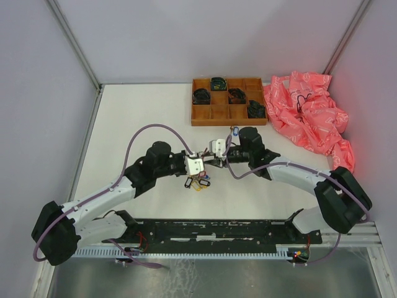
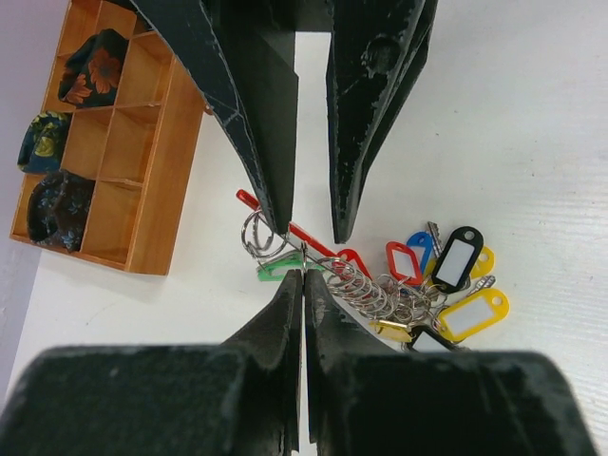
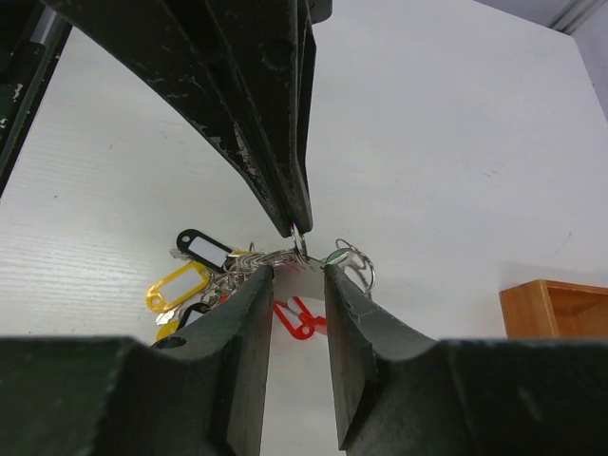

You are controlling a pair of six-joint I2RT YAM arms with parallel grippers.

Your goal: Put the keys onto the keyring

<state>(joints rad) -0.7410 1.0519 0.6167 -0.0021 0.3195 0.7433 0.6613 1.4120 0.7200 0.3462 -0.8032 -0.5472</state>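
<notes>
Keyring [image 2: 255, 249] being pinched shut by left end effector [image 2: 303, 275]; right end effector [image 3: 296, 271] closing beside. Wire likely springy, slippery; keys [image 2: 446, 285] light, gripped best at head.

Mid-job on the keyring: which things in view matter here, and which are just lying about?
Job: thin silvery wire keyring, pinched by the left gripper; silvery metal keys with coloured plastic tags; right gripper, closing.
Lying about: brown wooden compartment tray; dark coiled items in it; crumpled pink plastic bag.
</notes>
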